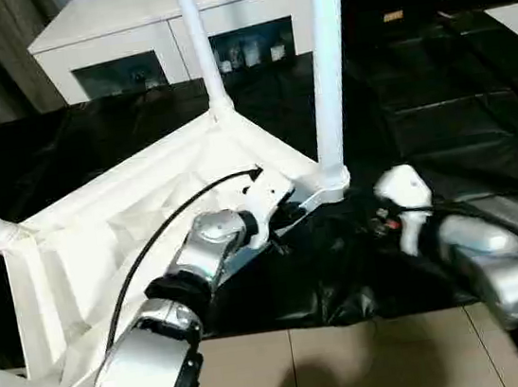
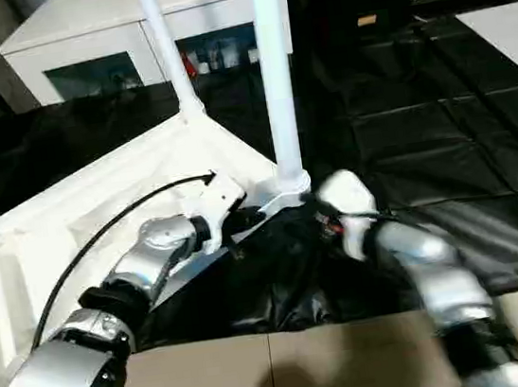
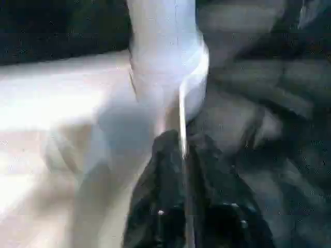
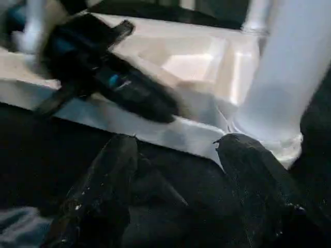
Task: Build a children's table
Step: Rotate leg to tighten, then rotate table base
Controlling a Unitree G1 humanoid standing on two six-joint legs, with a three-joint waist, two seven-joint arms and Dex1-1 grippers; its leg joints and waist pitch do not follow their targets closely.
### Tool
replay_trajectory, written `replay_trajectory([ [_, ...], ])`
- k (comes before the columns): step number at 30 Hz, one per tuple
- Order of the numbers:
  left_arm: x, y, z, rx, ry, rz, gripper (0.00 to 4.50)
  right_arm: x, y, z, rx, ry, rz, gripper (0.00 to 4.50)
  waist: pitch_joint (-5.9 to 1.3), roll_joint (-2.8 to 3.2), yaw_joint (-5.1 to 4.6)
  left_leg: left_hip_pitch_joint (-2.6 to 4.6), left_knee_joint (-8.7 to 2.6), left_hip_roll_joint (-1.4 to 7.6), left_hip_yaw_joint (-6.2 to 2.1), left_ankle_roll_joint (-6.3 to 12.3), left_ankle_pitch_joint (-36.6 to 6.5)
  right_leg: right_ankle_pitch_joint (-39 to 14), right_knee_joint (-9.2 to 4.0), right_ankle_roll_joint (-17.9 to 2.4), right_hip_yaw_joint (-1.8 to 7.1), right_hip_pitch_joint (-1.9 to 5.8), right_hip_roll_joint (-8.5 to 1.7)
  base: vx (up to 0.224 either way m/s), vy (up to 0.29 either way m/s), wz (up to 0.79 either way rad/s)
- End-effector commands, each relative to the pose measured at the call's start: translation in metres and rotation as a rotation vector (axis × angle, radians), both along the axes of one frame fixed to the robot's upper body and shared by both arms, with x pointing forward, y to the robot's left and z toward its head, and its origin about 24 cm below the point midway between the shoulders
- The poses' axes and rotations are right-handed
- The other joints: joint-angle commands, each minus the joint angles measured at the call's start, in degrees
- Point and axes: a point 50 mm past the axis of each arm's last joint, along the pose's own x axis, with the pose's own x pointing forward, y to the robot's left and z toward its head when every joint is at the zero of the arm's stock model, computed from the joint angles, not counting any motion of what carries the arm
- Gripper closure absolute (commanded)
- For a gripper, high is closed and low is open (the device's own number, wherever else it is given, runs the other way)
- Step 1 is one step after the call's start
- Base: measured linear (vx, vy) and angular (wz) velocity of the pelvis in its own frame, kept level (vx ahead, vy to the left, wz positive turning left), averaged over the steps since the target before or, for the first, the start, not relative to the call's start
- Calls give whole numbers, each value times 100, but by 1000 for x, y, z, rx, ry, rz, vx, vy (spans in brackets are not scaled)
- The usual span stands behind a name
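Jaws of the left gripper (image 3: pixel 182 155) are pinched on the thin rim of the tabletop (image 1: pixel 103 243), right beside the near corner socket (image 1: pixel 332 182); from the left wrist view the white edge runs between the two black fingers. Jaws of the right gripper (image 4: pixel 176 150) stand wide with nothing between them, poised on the black sheet (image 1: pixel 441 122) just short of that same socket and the leg (image 1: pixel 329 60) rising from it.

That tabletop lies underside up, tilted, on the sheeted table, with four legs already in their corners: two upright at the far side, two more poking out at the robot's left.

To my eye the work left is making this near leg sound. I'd keep the left pinch firm so the top cannot twist, then bring the right jaws around the leg low down, close above the socket, and turn squarely. Gripping high would lever the light plastic top and may skid it over the slippery sheet.
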Motion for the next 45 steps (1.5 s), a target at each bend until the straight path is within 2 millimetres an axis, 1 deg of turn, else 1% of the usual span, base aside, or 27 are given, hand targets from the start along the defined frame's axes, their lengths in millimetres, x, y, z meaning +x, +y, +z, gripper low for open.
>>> replay_trajectory([
  [1,0,11,8,-39,-24,-22,385,-5,9,6,44,-6,68,172,-407,-199,64,100,-356,248,-127,1056,-1178,-1140,-356,-1307,75,283,-142,0,0,0],
  [5,-13,28,6,-58,41,-98,354,1,26,14,111,-34,62,172,-412,-169,77,118,-375,264,-125,1002,-1088,-1012,-305,-1355,88,250,-121,0,0,0],
  [6,-18,34,5,-49,64,-125,349,4,31,15,128,-38,48,172,-407,-200,60,69,-396,257,-143,1007,-1001,-1004,-275,-1374,87,273,-137,0,0,0],
  [7,-24,39,4,-39,88,-153,349,7,35,16,145,-41,35,172,-403,-173,50,73,-400,251,-139,982,-1015,-1079,-272,-1343,78,264,-117,0,0,0],
  [8,-31,45,3,-28,115,-177,322,10,39,17,150,-48,21,172,-416,-199,60,149,-401,274,-123,912,-1090,-1102,-300,-1334,100,209,-108,0,0,0],
  [9,-39,54,1,-11,149,-199,322,14,44,17,159,-55,1,172,-423,-205,68,145,-401,279,-139,873,-1091,-1078,-269,-1355,105,219,-123,0,0,0],
  [11,-52,67,0,16,205,-224,312,22,51,18,163,-64,-31,172,-416,-152,58,180,-444,295,-143,665,-1203,-1134,-232,-1347,112,191,-112,0,0,0],
  [13,-67,81,-2,53,265,-244,296,33,57,17,147,-79,-97,172,-393,-156,48,206,-457,283,-129,521,-1338,-1202,-243,-1316,125,162,-102,0,0,0],
  [14,-72,84,-3,68,279,-242,296,38,57,17,138,-83,-126,172,-365,-189,31,209,-479,267,-102,444,-1412,-1329,-280,-1267,129,143,-76,0,0,0],
  [15,-76,87,-4,85,292,-237,274,42,57,17,124,-87,-158,172,-364,-174,47,251,-483,262,-93,344,-1500,-1377,-281,-1239,141,124,-64,0,0,0],
  [16,-76,87,-4,85,292,-237,270,42,57,17,124,-87,-158,172,-364,-174,47,251,-483,262,-93,344,-1500,-1377,-281,-1239,141,124,-64,0,0,0],
  [17,-84,93,-7,119,313,-214,268,51,55,18,112,-88,-220,172,-371,-189,62,261,-476,263,-88,240,-1456,-1236,-253,-1240,159,128,-74,0,0,0],
  [18,-86,95,-8,127,317,-194,259,54,52,18,104,-88,-256,172,-360,-190,52,224,-486,247,-91,236,-1415,-1246,-258,-1198,157,163,-77,0,0,0],
  [22,-90,100,-9,137,322,-136,226,65,41,19,64,-97,-371,172,-366,-191,52,256,-468,227,-77,165,-1485,-1326,-271,-1148,172,146,-81,0,0,0],
  [23,-93,102,-8,136,333,-118,216,74,27,19,37,-102,-484,172,-371,-205,53,258,-469,232,-82,131,-1473,-1291,-265,-1162,173,148,-87,0,0,0],
  [24,-94,102,-8,136,334,-118,206,74,26,19,34,-102,-494,172,-367,-205,45,253,-469,221,-80,125,-1490,-1311,-267,-1169,168,148,-76,0,0,0],
  [26,-96,101,-7,135,335,-113,186,83,1,20,-8,-108,-663,172,-357,-218,83,329,-453,209,-41,57,-1650,-1457,-314,-1172,183,95,-50,0,0,0],
  [27,-96,101,-7,135,335,-113,179,83,0,20,-9,-108,-664,172,-361,-216,103,347,-447,209,-37,32,-1675,-1486,-307,-1171,190,85,-52,0,0,0],
  [28,-96,101,-5,133,332,-109,171,86,-9,21,-19,-112,-720,172,-364,-223,135,339,-446,211,-34,13,-1683,-1507,-306,-1136,200,99,-53,0,0,0],
  [30,-95,100,-4,130,326,-104,161,89,-24,25,-26,-125,-800,172,-365,-221,122,265,-448,198,-49,26,-1575,-1435,-276,-1104,201,145,-59,0,0,0],
  [31,-94,100,-2,130,319,-99,142,91,-37,29,-32,-138,-864,172,-376,-229,113,257,-441,186,-50,35,-1567,-1460,-272,-1081,197,155,-59,0,0,0],
  [34,-92,99,0,127,307,-95,128,92,-49,32,-30,-148,-917,172,-380,-239,100,240,-426,179,-52,113,-1538,-1408,-277,-1070,204,170,-53,0,0,0],
  [37,-89,96,6,106,275,-100,107,93,-65,36,-39,-167,-992,172,-396,-218,104,247,-396,176,-45,175,-1457,-1248,-264,-1179,195,169,-55,0,0,0],
  [39,-88,95,7,102,267,-101,107,93,-67,36,-43,-170,-1004,172,-388,-235,108,238,-391,169,-39,220,-1448,-1262,-266,-1202,189,176,-40,0,0,0],
  [41,-87,94,10,90,255,-99,93,93,-72,36,-57,-173,-1027,172,-392,-231,130,271,-384,178,-29,212,-1489,-1337,-277,-1197,193,152,-40,0,0,0],
  [43,-85,93,12,75,233,-99,74,92,-77,36,-64,-177,-1047,172,-388,-235,201,373,-366,184,11,116,-1655,-1400,-308,-1211,211,79,6,-7,-2,9],
  [45,-82,93,17,50,186,-86,63,91,-82,36,-73,-182,-1058,172,-379,-273,237,331,-366,177,23,79,-1721,-1440,-293,-1180,224,101,2,-7,-2,9],
])
